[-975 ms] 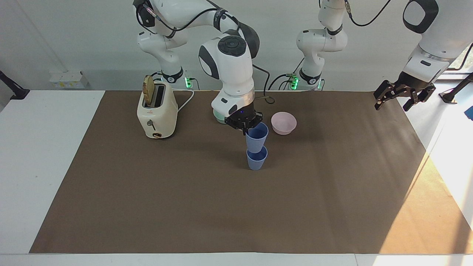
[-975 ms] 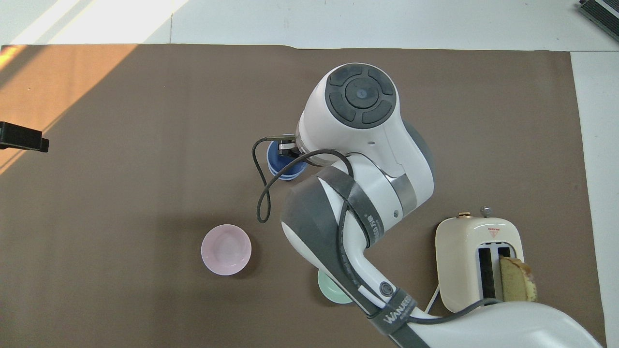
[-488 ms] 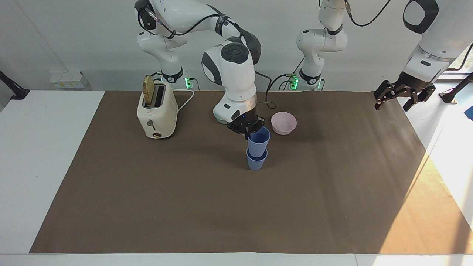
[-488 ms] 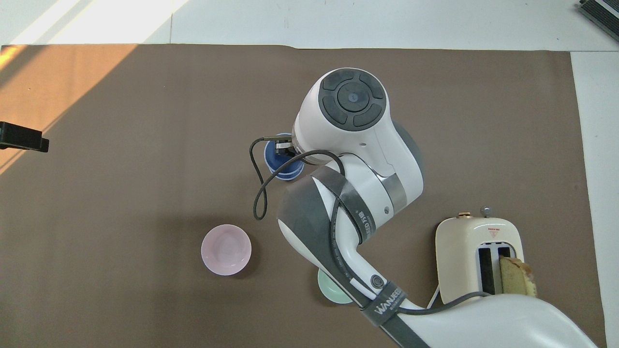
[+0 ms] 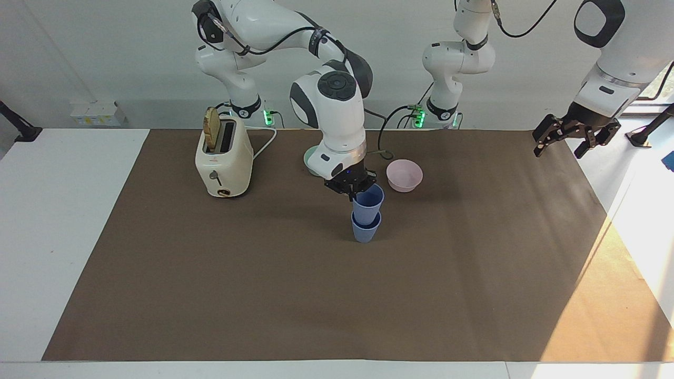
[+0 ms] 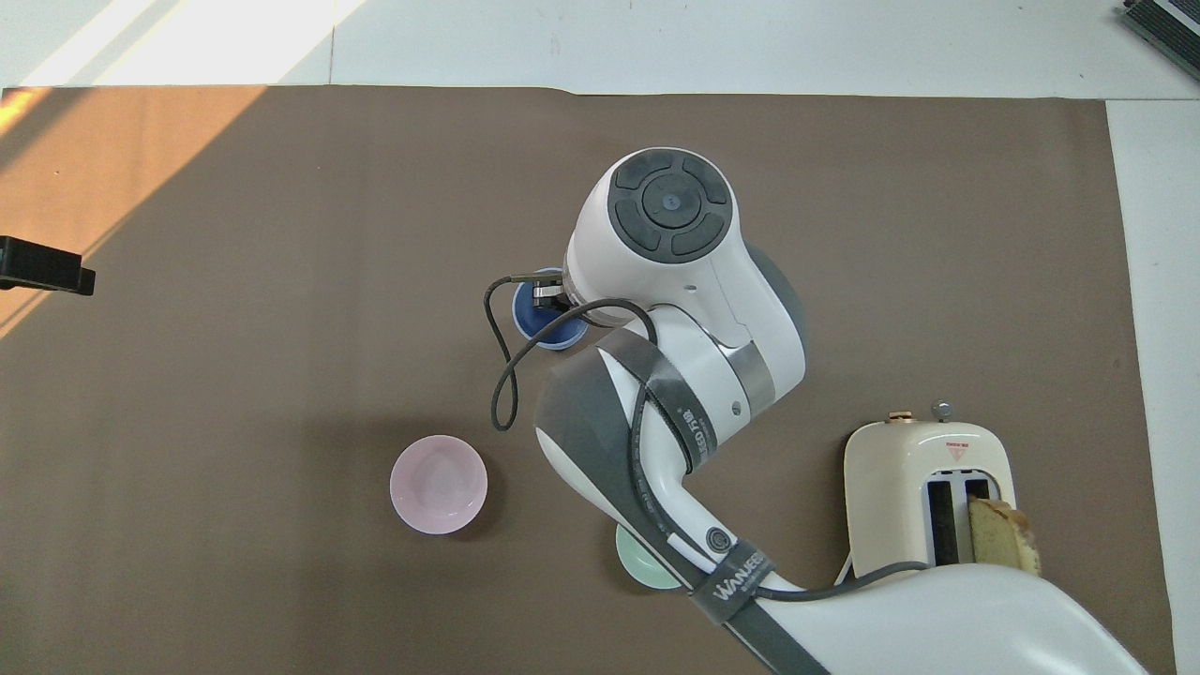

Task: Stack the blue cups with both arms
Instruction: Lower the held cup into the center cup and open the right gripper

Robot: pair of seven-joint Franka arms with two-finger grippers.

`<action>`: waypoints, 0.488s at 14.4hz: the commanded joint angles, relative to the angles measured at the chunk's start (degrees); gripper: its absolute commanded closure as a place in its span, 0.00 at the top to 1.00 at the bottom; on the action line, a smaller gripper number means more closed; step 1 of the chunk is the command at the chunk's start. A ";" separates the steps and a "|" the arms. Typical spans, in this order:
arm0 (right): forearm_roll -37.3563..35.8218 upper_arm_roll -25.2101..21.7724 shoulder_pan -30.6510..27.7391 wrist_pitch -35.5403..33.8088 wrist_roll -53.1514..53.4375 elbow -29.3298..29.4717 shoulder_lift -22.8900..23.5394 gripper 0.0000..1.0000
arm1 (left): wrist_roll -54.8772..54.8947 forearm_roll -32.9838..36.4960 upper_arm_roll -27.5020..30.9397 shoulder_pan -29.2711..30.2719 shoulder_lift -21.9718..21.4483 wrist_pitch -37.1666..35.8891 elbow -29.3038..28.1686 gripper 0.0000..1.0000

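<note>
My right end effector (image 5: 354,190) is down at the stack in the middle of the tabletop (image 5: 263,295), its fingers clamped on the rim of the upper blue cup (image 5: 368,202). That cup sits partway inside the lower blue cup (image 5: 365,230), and a good part of its wall shows above the lower rim. It leans a little toward the left arm's end of the tabletop. The lower cup stands upright on the brown mat (image 5: 210,273), farther from the robots than the bowls. In my overhead view the right arm's wrist housing (image 6: 667,230) hides only part of the stack; I can see most of the blue rim (image 6: 544,323) just beside it.

My left end effector (image 5: 574,134) hangs in the air over the mat's edge at the left arm's end of the tabletop, well apart from the cups, fingers spread apart and holding nothing. That arm waits.

The pink bowl (image 5: 404,175) sits near the stack, nearer to the robots and a little toward the left arm's end. The teal-green bowl (image 5: 311,162) lies nearer to the robots as well, mostly hidden by the right arm. The cream toaster (image 5: 224,158) stands toward the right arm's end with a slice of bread (image 5: 212,129) sticking up out of one slot.
</note>
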 commanded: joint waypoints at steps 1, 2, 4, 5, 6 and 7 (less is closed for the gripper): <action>-0.93 0.44 -0.93 1.43 0.38 -0.89 -0.06 0.99 | 0.11 0.78 -0.35 0.51 -0.03 -1.40 1.03 1.00; -1.72 0.44 -0.59 1.52 0.11 -1.15 0.03 1.00 | 0.11 0.78 -0.35 0.51 0.06 -1.40 1.03 1.00; -2.17 0.44 -0.67 1.78 0.20 -1.07 -0.05 1.00 | 0.11 0.78 -0.35 0.51 -0.03 -1.40 1.03 1.00; -2.17 0.44 -0.84 1.52 0.11 -0.81 -0.05 1.00 | 0.11 0.78 -0.35 0.51 -0.03 -1.40 1.03 1.00; -2.34 0.18 -1.11 1.08 -0.06 -0.63 -0.23 1.00 | 0.11 0.78 -0.35 0.51 -0.03 -1.40 1.03 1.00; -3.74 0.00 -1.63 0.99 -1.37 -0.63 -0.32 1.00 | 0.11 0.78 -0.35 0.51 0.06 -1.40 1.03 1.00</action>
